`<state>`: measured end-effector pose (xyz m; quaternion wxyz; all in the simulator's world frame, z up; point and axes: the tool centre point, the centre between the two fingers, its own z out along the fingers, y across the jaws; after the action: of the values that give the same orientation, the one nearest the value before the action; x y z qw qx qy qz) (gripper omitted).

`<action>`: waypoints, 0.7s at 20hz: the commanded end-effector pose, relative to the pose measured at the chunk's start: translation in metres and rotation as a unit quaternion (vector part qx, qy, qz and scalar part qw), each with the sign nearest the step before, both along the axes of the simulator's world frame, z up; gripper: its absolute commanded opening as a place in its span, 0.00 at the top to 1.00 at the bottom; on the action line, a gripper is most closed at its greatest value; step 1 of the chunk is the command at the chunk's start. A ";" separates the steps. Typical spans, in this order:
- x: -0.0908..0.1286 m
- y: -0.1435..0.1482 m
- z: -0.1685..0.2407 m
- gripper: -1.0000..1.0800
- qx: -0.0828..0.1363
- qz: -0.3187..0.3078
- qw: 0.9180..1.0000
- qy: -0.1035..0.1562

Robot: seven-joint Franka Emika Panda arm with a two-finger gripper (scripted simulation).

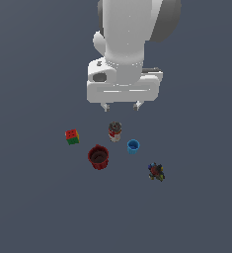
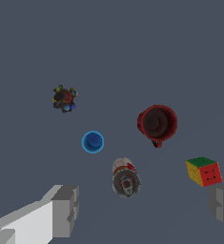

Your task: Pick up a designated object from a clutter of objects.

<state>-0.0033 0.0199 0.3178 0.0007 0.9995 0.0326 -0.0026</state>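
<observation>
Gripper [image 1: 121, 105] is hovering high, jaws spread wide and holding nothing; red cup [image 1: 98, 157] is sitting upright, offset past the can [image 1: 115, 131], not under the jaws.

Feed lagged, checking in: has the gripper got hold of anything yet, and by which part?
Nothing is held. The gripper is open and empty, above the clutter; the dark red cup sits untouched on the floor.

Open tool [image 1: 121, 105] above can
</observation>
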 end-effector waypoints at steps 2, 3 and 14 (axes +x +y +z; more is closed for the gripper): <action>0.000 0.000 0.000 0.38 0.000 0.000 1.000 0.000; 0.000 -0.002 0.000 0.38 -0.001 0.000 1.000 0.000; 0.004 -0.014 -0.004 0.38 -0.002 -0.011 1.000 -0.002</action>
<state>0.0000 0.0069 0.3168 0.0048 0.9997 0.0259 -0.0008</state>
